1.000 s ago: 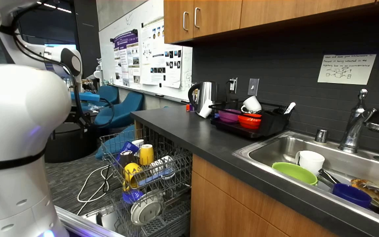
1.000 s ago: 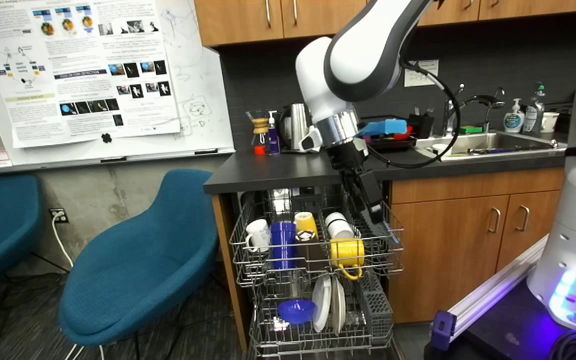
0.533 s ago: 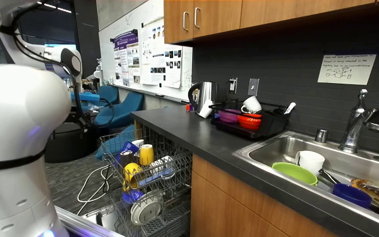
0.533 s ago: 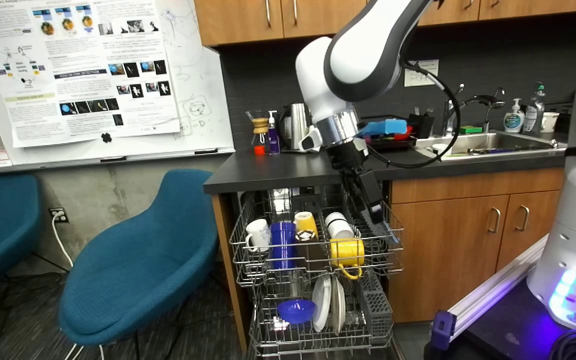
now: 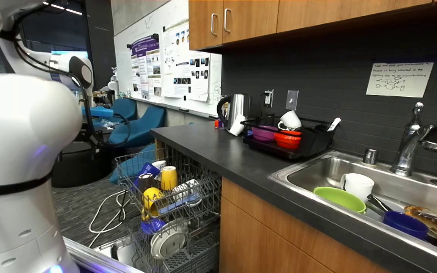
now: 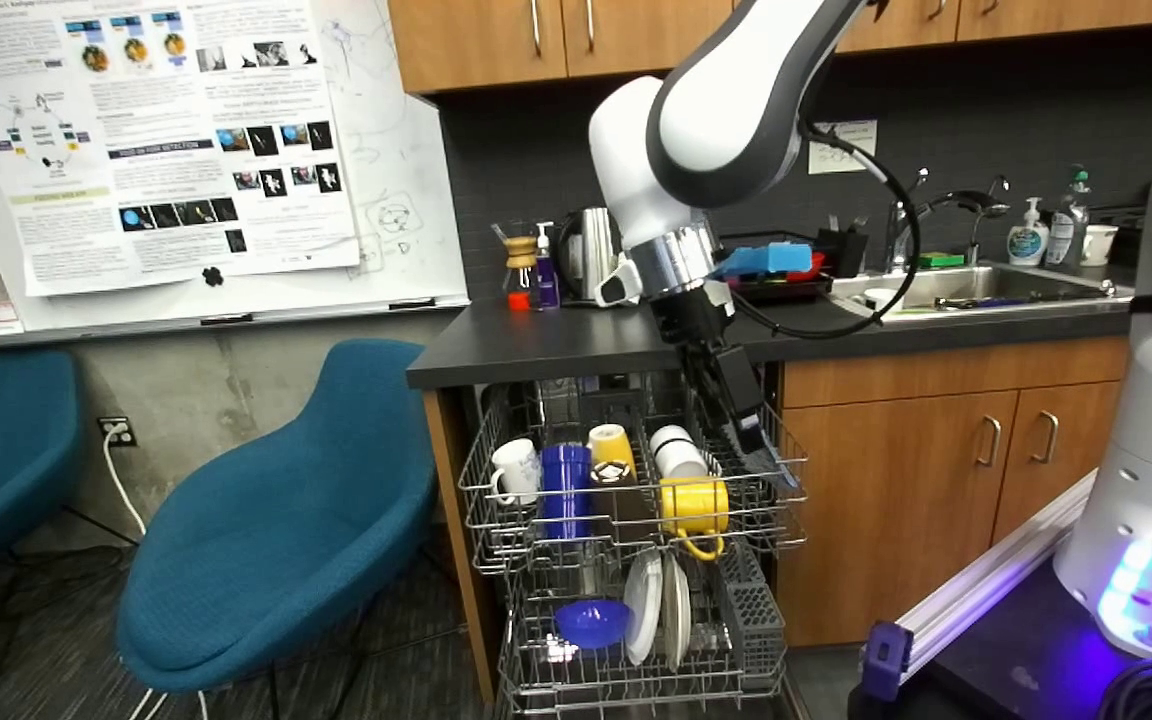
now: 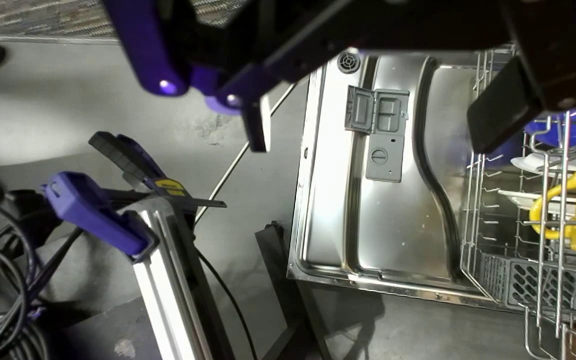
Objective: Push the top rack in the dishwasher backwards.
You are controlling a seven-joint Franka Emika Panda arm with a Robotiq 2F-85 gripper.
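The top rack (image 6: 636, 488) is pulled out of the dishwasher in both exterior views. It holds a yellow mug (image 6: 694, 508), a blue cup (image 6: 566, 490), several other cups and a brush. It also shows in an exterior view (image 5: 208, 186) and at the right of the wrist view (image 7: 561, 200). The dishwasher's door (image 7: 403, 225) is folded down. My gripper (image 7: 378, 122) is open and empty; its fingers are wide apart in the wrist view. In an exterior view the gripper (image 5: 91, 142) hangs out in front of the rack, apart from it. Its fingertips are unclear there.
The lower rack (image 6: 626, 690) is also out, with plates and a blue bowl. The dark counter (image 6: 556, 340) overhangs the racks. A blue chair (image 6: 286, 540) stands beside them. A metal rail with a purple clamp (image 7: 98, 215) lies near the robot base.
My gripper and wrist have shifted and tilted very slightly. The top rack and its cups have not moved.
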